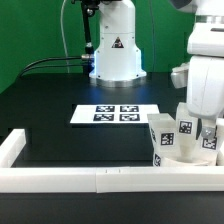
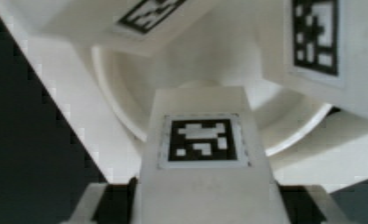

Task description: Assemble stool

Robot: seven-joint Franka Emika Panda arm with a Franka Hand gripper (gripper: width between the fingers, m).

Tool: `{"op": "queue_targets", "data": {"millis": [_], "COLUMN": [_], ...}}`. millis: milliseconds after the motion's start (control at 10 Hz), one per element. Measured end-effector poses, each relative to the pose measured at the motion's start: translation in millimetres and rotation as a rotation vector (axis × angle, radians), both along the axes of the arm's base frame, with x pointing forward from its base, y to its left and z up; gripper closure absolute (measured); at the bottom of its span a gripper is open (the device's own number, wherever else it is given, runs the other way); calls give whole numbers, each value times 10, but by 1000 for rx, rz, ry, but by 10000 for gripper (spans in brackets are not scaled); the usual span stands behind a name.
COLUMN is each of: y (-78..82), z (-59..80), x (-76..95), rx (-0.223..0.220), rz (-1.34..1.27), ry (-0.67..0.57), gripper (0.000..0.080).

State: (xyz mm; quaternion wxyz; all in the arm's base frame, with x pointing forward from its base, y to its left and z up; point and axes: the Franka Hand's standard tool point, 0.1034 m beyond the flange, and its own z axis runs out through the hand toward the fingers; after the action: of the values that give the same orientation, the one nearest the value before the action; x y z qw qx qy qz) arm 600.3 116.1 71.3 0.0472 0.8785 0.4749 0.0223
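The stool's white parts stand bunched at the front of the exterior view's right, against the rail. A tagged leg point(image 1: 160, 141) is outermost, with further tagged legs point(image 1: 186, 133) beside it under the arm. My gripper point(image 1: 198, 138) reaches down among them, its fingers mostly hidden there. In the wrist view my gripper point(image 2: 202, 205) is shut on a chunky leg point(image 2: 202, 140) whose tag faces the camera, a dark finger pressed to each side. Behind it lies the round rimmed seat disc point(image 2: 124, 92), and two more tagged legs point(image 2: 154, 14) point(image 2: 314, 42) rise past it.
The marker board point(image 1: 116, 114) lies flat on the black table, mid-scene. A long white border rail point(image 1: 100, 178) runs along the front edge and turns up the exterior view's left side. The robot base point(image 1: 115, 50) stands at the back against a green backdrop.
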Motion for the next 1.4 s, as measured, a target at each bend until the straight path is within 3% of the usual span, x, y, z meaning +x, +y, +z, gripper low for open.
{"op": "queue_targets", "data": {"millis": [300,500,700,1000,1300,1400], "y": [-28,-192,-268,-262,-369,-436], "z": [6,47,31,14,7,-5], "x": [37,144,143,134,128,127], "rx": [22,108,115,124,153,184], "rz": [-265,-644,-790,-979,-1468,-1610], "ry": [-9,15,14,10,-11,4], "gripper": [464,464,463,463,463,463]}}
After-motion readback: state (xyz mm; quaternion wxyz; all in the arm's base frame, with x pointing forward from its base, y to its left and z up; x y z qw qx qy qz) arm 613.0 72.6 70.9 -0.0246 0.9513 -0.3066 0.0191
